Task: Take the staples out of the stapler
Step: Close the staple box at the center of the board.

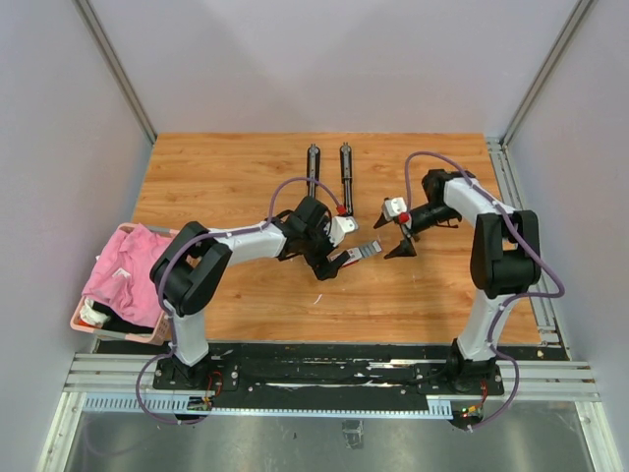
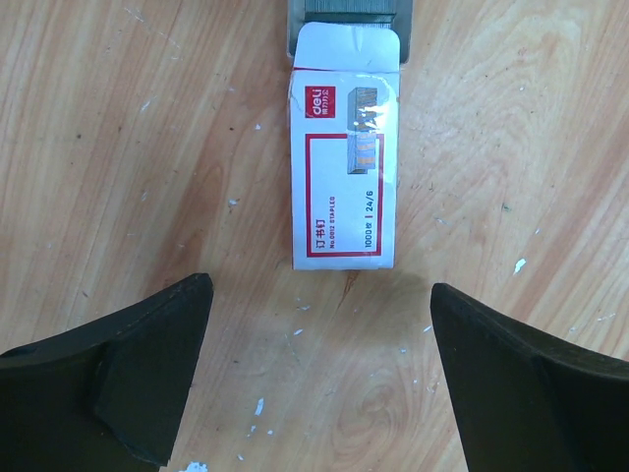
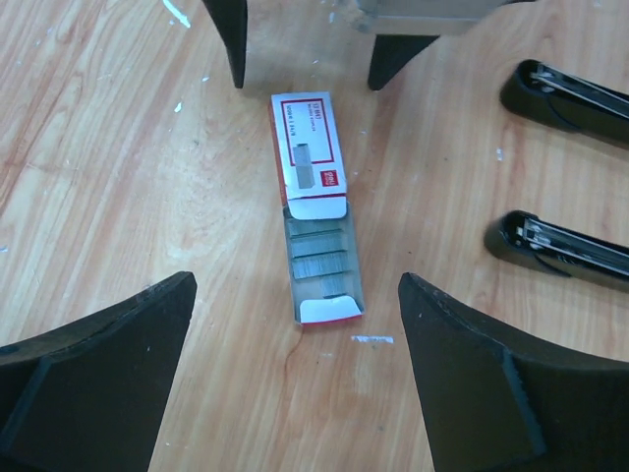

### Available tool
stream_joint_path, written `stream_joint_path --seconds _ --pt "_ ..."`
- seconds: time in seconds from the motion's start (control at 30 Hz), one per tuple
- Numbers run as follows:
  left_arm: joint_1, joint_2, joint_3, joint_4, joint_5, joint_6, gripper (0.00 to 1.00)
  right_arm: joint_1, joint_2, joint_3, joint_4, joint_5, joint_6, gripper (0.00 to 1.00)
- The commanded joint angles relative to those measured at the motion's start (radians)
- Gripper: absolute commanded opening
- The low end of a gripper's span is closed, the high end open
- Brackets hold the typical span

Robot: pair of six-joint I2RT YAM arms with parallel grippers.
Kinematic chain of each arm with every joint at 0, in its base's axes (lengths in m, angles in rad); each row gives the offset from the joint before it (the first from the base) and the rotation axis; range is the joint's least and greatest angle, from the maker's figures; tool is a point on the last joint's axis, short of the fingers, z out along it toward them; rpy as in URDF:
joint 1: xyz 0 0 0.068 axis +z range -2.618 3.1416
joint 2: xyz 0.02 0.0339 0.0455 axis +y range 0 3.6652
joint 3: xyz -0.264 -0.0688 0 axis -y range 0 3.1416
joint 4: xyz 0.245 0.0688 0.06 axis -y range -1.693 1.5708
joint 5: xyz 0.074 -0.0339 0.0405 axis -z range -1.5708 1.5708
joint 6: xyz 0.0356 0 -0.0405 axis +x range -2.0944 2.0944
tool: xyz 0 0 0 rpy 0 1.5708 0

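Right, in the top external view you have the left fingers [image 1: 326, 265] and right fingers [image 1: 401, 248] meeting near the middle of the wooden table [image 1: 236, 177], with the small red-and-white box [image 1: 362, 252] lying between them. The 2 black staplers [image 1: 314, 169] lie side by side further back, well apart from the box. A basket [image 1: 84, 320] holding a pink cloth [image 1: 123, 265] sits at the table's left edge.

In the left wrist view, your left fingers [image 2: 138, 383] are spread wide and hold nothing. The box [image 2: 344, 157] lies flat on the table just ahead of them, touching neither finger. At its far end, grey staples [image 2: 344, 8] show in the slid-out tray.

In the right wrist view, your right fingers [image 3: 98, 383] are also spread wide with nothing in them. The box [image 3: 307, 147] lies ahead with its tray [image 3: 295, 285] pulled out toward this camera, and rows of staples [image 3: 322, 258] lie inside that tray. A pale scuff mark is on the table just beside the tray's near end. The left fingers [image 3: 234, 39] show at the top, either side of the box's far end. The 2 staplers [image 3: 560, 246] lie to the right, each showing its metal channel.
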Motion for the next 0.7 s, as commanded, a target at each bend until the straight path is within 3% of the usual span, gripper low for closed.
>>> stream_joint_path --seconds 0.0,0.17,0.3,0.67 --pt "0.007 -0.008 -0.035 -0.043 -0.004 0.007 0.98 0.084 0.003 -0.004 0.072 0.104 0.073 0.86" --pt "0.016 -0.007 -0.073 0.018 -0.024 -0.033 0.98 0.146 0.021 0.008 0.239 0.227 0.328 0.84" --pt "0.025 -0.005 -0.091 0.056 -0.004 -0.060 0.98 0.179 0.071 0.040 0.240 0.308 0.348 0.84" --pt "0.026 -0.003 -0.111 0.093 0.019 -0.058 1.00 0.223 0.142 0.062 0.284 0.331 0.376 0.84"
